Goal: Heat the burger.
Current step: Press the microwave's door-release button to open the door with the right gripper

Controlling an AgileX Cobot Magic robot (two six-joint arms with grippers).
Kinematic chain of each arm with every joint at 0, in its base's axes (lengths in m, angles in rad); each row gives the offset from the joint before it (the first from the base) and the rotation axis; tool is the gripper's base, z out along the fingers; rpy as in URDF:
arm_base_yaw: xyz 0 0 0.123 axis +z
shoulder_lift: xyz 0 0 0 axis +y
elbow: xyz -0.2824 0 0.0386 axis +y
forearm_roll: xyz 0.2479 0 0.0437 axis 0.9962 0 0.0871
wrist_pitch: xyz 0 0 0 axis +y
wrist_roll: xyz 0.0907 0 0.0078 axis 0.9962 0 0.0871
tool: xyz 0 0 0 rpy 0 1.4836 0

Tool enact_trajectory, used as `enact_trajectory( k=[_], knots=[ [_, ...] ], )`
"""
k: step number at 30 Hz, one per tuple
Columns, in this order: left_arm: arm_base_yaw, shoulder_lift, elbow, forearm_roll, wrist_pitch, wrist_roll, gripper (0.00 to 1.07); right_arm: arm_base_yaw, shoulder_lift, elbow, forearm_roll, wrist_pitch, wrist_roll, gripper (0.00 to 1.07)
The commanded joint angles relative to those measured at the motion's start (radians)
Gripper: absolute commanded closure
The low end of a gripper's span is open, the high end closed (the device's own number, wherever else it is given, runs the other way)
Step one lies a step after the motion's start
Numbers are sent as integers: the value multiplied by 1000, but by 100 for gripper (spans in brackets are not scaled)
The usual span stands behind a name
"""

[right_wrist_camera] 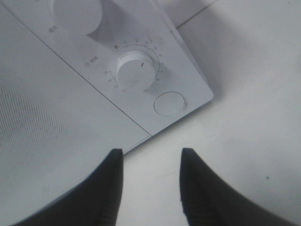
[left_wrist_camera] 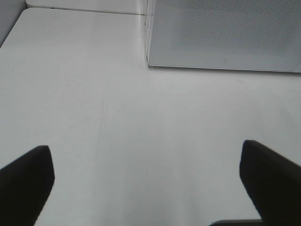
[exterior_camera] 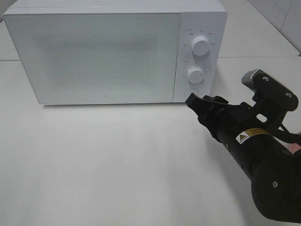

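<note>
- The left gripper [left_wrist_camera: 146, 149] hangs over the white table [left_wrist_camera: 141, 113] with its two dark fingers [left_wrist_camera: 28, 183] spread wide. They sit at opposite edges of its wrist view and only bare tabletop lies between them.
- Well ahead of those fingers, and in line with the middle of the gap between them, stands the near lower corner of the white microwave [left_wrist_camera: 221, 33]. It is apart from the gripper.
- The microwave's door [exterior_camera: 99, 52] is shut. Its frosted, speckled panel hides what is inside.
- The burger shows in no view, so I cannot tell where it is. Neither gripper holds it.
- On the control panel [exterior_camera: 200, 21], beyond the right gripper's tips, sit the upper knob [exterior_camera: 201, 45] and, nearer the gripper, the lower knob [exterior_camera: 195, 74].
- Nearest of all is the round button [right_wrist_camera: 170, 103] at the panel's bottom corner. It lies just ahead of the fingertips, towards the right-hand finger, and in the wrist view a strip of panel and table separates it from them.
- The right gripper [right_wrist_camera: 151, 153] reaches in low from the right of the table and points at that corner. Its fingers [right_wrist_camera: 113, 188] stand parted by a modest gap, pinching nothing. One finger lies in front of the door's lower edge, the other over the table.
</note>
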Motion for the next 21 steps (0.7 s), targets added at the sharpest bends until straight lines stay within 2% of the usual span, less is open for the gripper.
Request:
enact_trajectory(
  k=[1, 2, 3, 6, 9, 11, 14, 15, 16, 21],
  knots=[
    [-2, -20, 2, 1, -15, 4, 7, 3, 0, -11, 0, 21, 169, 75],
    [-2, -20, 2, 1, -15, 4, 7, 3, 0, -11, 0, 31, 282, 79],
    [-2, -20, 2, 1, -15, 4, 7, 3, 0, -11, 0, 31, 282, 79],
    [-2, -20, 2, 1, -15, 4, 7, 3, 0, -11, -3, 70, 499, 86],
    [-2, -20, 2, 1, -15, 4, 7, 3, 0, -11, -3, 75, 548, 87],
    [-2, -20, 2, 1, -15, 4, 7, 3, 0, -11, -3, 86, 732, 95],
    [-2, -20, 2, 1, -15, 4, 7, 3, 0, -11, -3, 86, 768, 98],
    [-2, -20, 2, 1, -15, 4, 7, 3, 0, -11, -3, 86, 813, 105],
    [-2, -20, 2, 1, -15, 4, 7, 3, 0, -11, -3, 86, 825, 107],
    [-2, -20, 2, 1, -15, 4, 7, -13, 0, -11, -1, 86, 840, 107]
  ],
)
